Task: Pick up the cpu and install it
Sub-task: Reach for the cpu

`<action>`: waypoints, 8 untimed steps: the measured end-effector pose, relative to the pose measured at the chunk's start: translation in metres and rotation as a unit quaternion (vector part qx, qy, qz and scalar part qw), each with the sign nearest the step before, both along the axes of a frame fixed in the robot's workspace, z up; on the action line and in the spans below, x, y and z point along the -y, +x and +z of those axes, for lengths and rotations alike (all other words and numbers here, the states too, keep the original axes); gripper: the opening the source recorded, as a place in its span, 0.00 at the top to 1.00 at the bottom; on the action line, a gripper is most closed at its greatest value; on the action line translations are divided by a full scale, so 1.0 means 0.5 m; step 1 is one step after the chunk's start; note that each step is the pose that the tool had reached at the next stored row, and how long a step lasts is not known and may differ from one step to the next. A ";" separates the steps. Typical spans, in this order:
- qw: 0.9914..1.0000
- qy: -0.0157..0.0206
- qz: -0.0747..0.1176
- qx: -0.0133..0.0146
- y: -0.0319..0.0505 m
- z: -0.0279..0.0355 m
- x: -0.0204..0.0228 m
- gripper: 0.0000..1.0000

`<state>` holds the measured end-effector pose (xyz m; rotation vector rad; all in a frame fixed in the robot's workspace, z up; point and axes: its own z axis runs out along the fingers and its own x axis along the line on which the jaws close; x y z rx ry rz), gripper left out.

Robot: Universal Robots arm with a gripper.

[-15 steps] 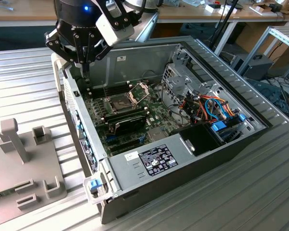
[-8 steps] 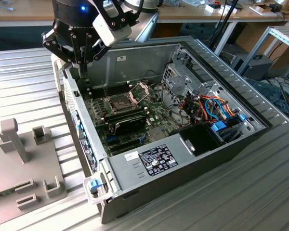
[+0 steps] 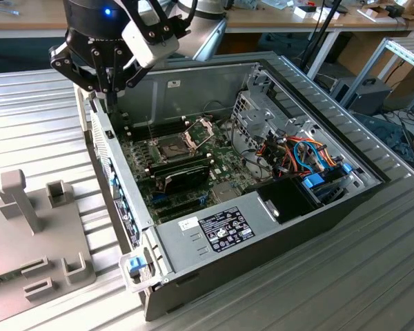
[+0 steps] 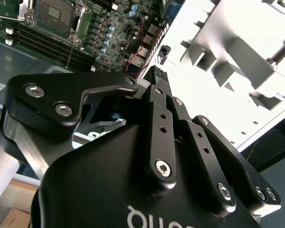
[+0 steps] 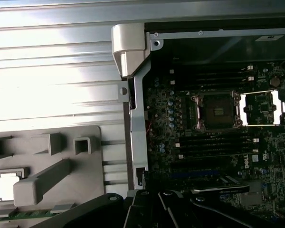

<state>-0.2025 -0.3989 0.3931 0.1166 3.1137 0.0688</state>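
A ribbed metal worktop [image 3: 34, 117] is carrying one open case [image 3: 297, 241] and one grey tray [image 3: 55, 231], and a second worktop [image 3: 276, 29] is standing behind. The tool [image 3: 112, 95] is hanging over the case's edge, fingers pressed together, empty. In the first wrist view, one cpu [image 5: 6, 186] is lying in a tray pocket, and one socket [image 5: 217, 110] is gaping open.

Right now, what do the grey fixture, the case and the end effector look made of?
Grey fixture: probably matte grey plastic; dull, blocky moulded posts.
Case: bare sheet metal, satin grey; thin folded edges, punched holes.
End effector, in the second wrist view: black metal, likely anodised; semi-gloss links with bright hex screws.
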 end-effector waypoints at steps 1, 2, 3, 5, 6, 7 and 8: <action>1.000 0.000 0.000 0.000 -0.003 0.000 0.0000 0.89; 1.000 0.000 0.000 0.000 -0.005 0.000 0.0000 0.89; 1.000 0.000 0.000 0.000 -0.007 0.000 0.0000 0.89; 1.000 0.000 0.000 0.000 -0.010 0.000 0.0000 0.89; 1.000 0.000 0.000 0.000 -0.011 0.000 0.0000 0.89; 1.000 0.000 0.000 0.000 -0.013 0.000 0.0000 0.89; 1.000 0.000 0.000 0.000 -0.014 0.000 0.0000 0.89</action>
